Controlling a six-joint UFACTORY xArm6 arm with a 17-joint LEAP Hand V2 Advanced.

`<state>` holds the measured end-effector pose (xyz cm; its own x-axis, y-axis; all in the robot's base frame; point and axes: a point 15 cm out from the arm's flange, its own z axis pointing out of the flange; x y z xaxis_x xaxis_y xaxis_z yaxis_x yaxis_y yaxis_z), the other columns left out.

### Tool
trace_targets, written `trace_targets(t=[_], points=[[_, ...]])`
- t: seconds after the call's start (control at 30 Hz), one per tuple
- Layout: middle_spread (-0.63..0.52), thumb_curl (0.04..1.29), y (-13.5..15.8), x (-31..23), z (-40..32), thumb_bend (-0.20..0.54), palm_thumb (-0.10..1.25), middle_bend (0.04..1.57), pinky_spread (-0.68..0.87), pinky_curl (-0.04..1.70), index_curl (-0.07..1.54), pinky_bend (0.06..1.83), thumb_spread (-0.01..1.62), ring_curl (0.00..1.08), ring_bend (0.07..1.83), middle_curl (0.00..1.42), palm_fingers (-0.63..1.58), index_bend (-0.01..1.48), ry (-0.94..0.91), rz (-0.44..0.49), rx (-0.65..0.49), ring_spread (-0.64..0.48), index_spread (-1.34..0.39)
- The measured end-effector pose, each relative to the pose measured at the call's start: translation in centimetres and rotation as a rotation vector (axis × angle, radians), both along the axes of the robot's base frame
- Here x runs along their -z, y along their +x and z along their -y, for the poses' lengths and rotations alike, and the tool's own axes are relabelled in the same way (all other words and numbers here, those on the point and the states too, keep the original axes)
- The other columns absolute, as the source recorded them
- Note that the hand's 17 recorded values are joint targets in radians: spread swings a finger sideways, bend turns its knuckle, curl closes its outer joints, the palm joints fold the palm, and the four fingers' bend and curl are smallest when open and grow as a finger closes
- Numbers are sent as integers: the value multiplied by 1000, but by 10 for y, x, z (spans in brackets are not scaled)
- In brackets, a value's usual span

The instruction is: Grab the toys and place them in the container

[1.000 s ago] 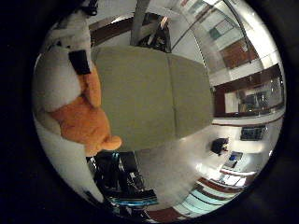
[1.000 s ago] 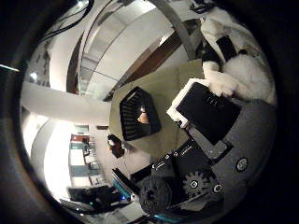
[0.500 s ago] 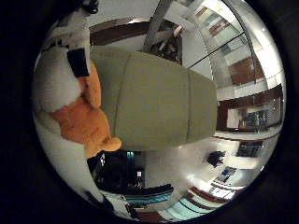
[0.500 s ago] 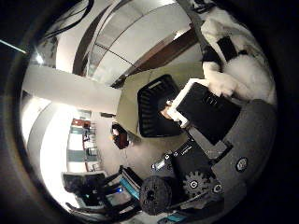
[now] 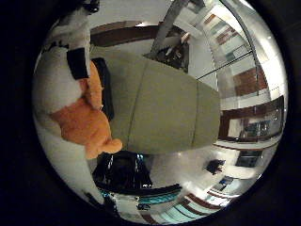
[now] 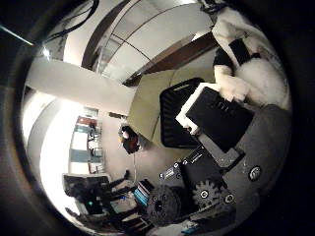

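A plush toy, white with an orange part, fills the near side of the right little finger side palm view, close against the palm. A black part of my hand lies across it. In the right thumb side palm view my hand's fingers curl against the toy's white fur, held above the table. A black container with ribbed walls stands on the pale green table, below and beside the hand. Its dark rim shows just behind the toy in the little finger side view.
The pale green table stretches away past the toy. Beyond its edge lie a shiny floor, dark furniture and glass walls. A tall white column stands near the table.
Both views have shifted, so the hand has moved with the toy. The black container now lies closer under the hand and its rim has come into the little finger side view.
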<state>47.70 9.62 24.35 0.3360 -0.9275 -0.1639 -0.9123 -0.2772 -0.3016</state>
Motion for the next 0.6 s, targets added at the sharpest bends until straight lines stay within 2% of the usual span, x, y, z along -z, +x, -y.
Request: trace_targets(t=[0.6], points=[[-132, 978, -28, -3, -98, -19, 1086, 1358, -195, 974, 889, 1303, 434, 729, 1412, 732, 1135, 1091, 20, -18, -128, -196, -254]])
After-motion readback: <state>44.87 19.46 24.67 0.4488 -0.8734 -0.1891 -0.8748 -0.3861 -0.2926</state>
